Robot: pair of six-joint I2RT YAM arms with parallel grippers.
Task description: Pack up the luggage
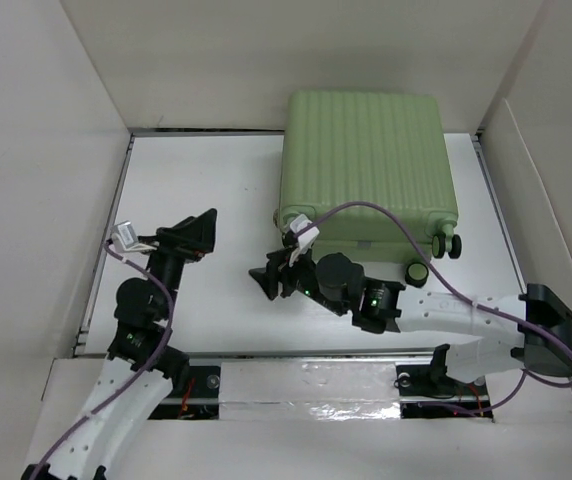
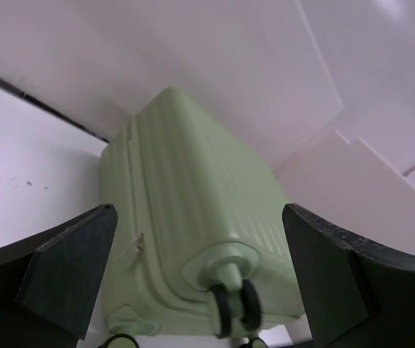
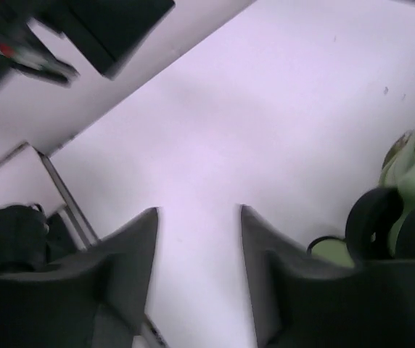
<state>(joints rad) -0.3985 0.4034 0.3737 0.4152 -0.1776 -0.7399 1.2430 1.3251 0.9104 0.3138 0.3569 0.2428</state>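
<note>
The large light green ribbed hard-shell suitcase [image 1: 366, 165] is seen lying flat and shut at the far right of the white table [image 1: 216, 170], so packing is judged done or nearly so, though its contents cannot be seen. The left gripper [image 1: 202, 232] is spread wide and empty. The right gripper [image 3: 199, 217] is parted with nothing gripped, just beside a small black wheel [image 3: 371, 221].

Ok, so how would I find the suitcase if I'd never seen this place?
Look at the white table and go to its far side, a bit right of the middle. The luggage lies flat and closed there, the biggest thing in view. It is the only light green thing, with a ribbed shell and small black wheels on its near edge.
</note>
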